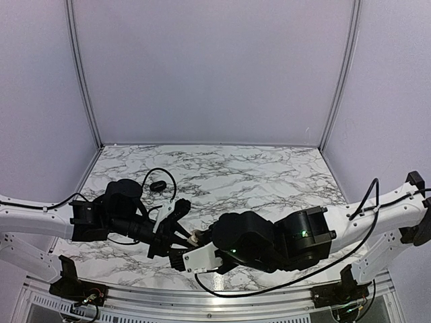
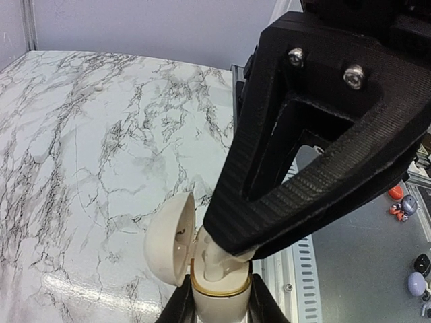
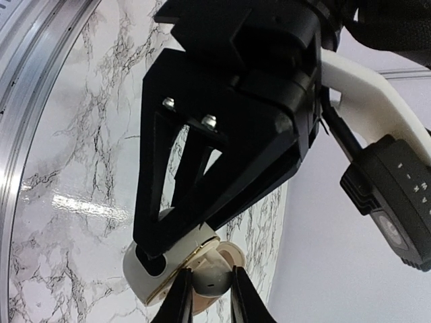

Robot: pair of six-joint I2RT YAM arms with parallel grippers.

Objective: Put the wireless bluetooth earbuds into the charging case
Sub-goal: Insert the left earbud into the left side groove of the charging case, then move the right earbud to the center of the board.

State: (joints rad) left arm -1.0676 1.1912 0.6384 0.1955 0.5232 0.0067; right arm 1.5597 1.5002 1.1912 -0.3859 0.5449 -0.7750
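My left gripper (image 2: 215,304) is shut on the body of the white charging case (image 2: 217,296), holding it above the table with its hinged lid (image 2: 168,239) swung open to the left. An earbud (image 2: 217,261), which looks white here, stands partly in a socket of the case. My right gripper (image 3: 209,296) is shut on that earbud (image 3: 210,282) and presses in from above the case (image 3: 143,269). In the top view both grippers meet at the case (image 1: 195,237) near the table's front middle.
The marble table (image 1: 256,175) stretches back to the grey walls. A small black object lies behind the left arm. An aluminium rail (image 1: 222,296) runs along the near edge, and small coloured items (image 2: 404,205) sit beyond the table's edge.
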